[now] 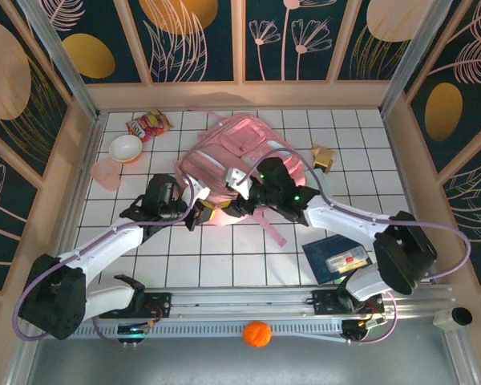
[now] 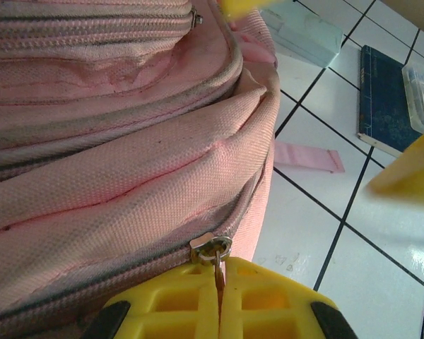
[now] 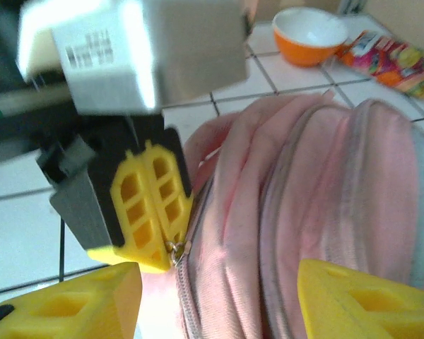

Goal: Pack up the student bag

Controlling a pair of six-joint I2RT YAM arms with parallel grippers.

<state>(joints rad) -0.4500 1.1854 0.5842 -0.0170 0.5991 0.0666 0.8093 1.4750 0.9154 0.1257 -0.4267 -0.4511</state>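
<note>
The pink backpack [image 1: 232, 148] lies mid-table, toward the far edge. The left wrist view shows the left gripper [image 2: 219, 282] with jaws pinched on the backpack's zipper pull [image 2: 212, 248]. The right wrist view shows the right gripper [image 3: 219, 300] with jaws wide over the backpack.

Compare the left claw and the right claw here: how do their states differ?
The left claw is shut, its fingers pressed together on the zipper pull of the student bag; the right claw stands open, fingers wide apart, clamping nothing. The left claw touches the bag at its zipper; the right claw is spread over the bag's fabric without closing on it. Both have yellow fingers and are at the same pink bag.
</note>
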